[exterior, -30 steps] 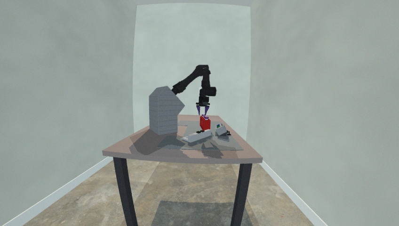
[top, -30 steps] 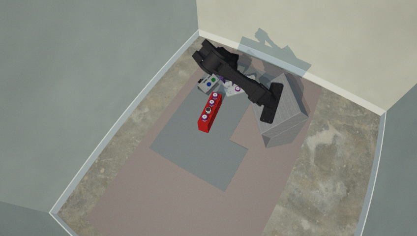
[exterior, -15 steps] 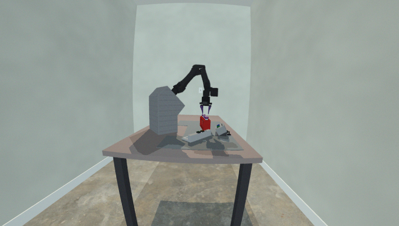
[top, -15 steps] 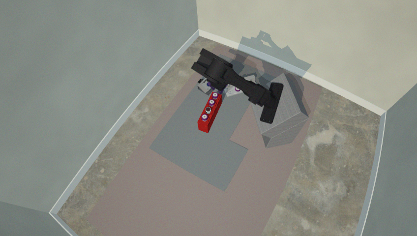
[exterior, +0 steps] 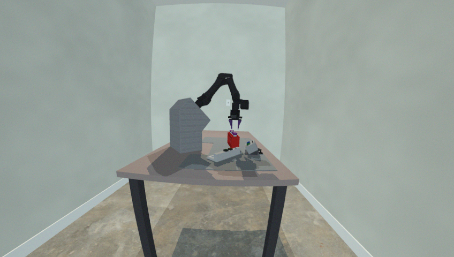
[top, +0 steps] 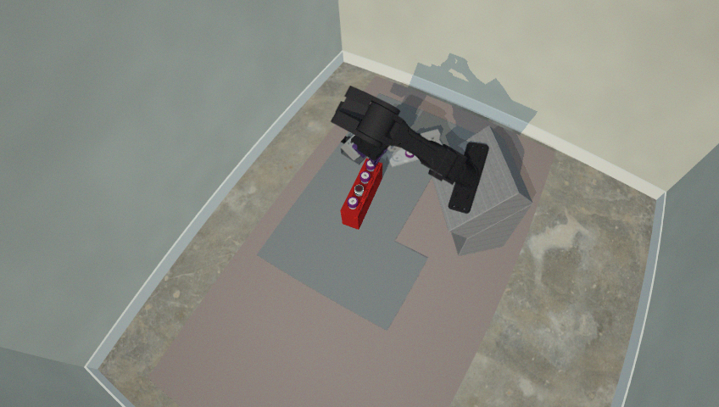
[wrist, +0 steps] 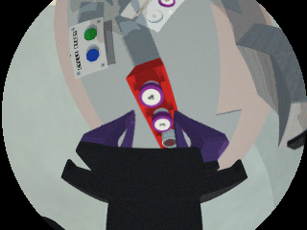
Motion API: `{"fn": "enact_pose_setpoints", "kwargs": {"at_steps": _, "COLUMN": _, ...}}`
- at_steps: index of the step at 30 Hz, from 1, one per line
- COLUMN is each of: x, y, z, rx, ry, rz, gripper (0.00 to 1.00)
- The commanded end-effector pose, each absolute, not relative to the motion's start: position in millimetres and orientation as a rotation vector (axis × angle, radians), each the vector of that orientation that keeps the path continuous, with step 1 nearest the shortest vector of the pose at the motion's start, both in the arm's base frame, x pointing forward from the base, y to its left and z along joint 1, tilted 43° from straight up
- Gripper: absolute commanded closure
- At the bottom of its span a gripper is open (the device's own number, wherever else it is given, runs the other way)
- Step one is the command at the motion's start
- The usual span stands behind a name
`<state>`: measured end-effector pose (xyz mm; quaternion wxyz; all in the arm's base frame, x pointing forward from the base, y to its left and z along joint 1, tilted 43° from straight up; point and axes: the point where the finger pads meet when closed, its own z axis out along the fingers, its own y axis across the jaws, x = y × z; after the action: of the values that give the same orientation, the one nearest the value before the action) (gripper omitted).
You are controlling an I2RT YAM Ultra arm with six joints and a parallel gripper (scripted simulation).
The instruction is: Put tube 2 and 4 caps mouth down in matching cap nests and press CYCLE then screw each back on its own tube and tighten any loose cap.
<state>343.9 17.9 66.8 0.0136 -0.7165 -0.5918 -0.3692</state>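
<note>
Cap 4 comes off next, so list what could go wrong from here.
1. Cap 3 and cap 4 stand close together; the open pincer, hovering above the station, might descend on or turn the wrong one.
2. A finger could strike open tube 2.

- You can read no text in any view; the printing on the small key desk (wrist: 91, 48), left of the red decapping station (wrist: 142, 80), is too blurred
- Cap dots (wrist: 152, 96) on that station show unreadable marks
</note>
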Motion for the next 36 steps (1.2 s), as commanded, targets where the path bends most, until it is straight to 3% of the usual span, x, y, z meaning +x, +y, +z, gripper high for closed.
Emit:
{"fn": "enact_pose_setpoints", "kwargs": {"at_steps": 1, "x": 345.8, "y": 9.8, "z": 69.4, "rx": -2.256, "ry": -1.837, "rz": -1.155, "gripper": 0.51}}
{"fn": "enact_pose_setpoints", "kwargs": {"at_steps": 36, "x": 345.8, "y": 5.5, "z": 70.1, "rx": -2.256, "ry": -1.837, "rz": -1.155, "gripper": 0.51}}
